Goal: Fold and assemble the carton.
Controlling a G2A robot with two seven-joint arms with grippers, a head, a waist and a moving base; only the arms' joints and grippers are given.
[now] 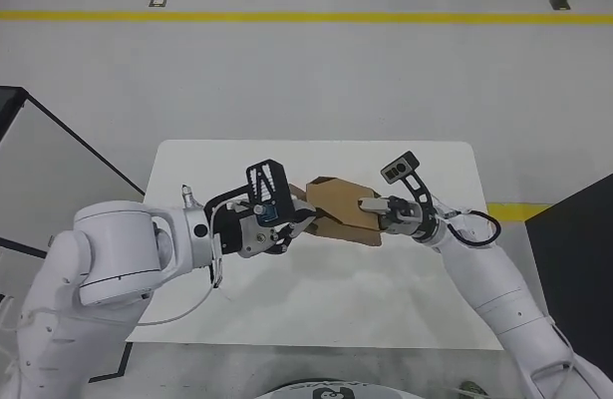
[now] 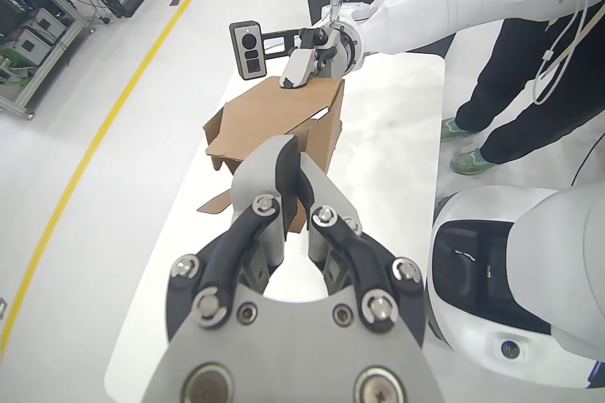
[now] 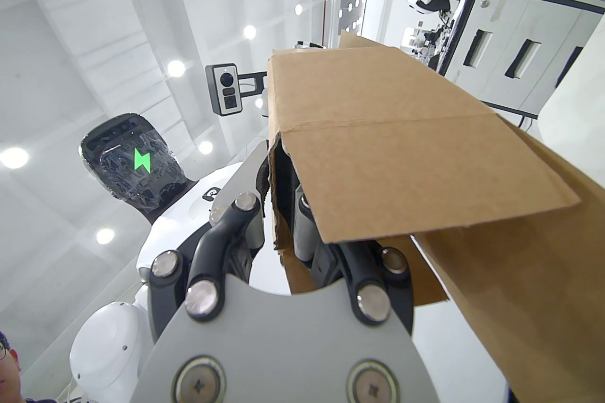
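The brown corrugated cardboard carton (image 1: 338,211) lies lengthwise between my claws: left claw (image 2: 292,157) pinched tight on its near flap, right claw (image 3: 280,199) clamped on its far wall.

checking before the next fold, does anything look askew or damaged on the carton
The brown cardboard carton hangs skewed and half-formed between the left gripper and right gripper, flaps splayed. Its cut edge at the right gripper looks ragged, possibly torn.

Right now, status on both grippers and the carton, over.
Left gripper shut on carton flap. Right gripper shut on the opposite wall. Carton partly folded, flaps loose, over the table.
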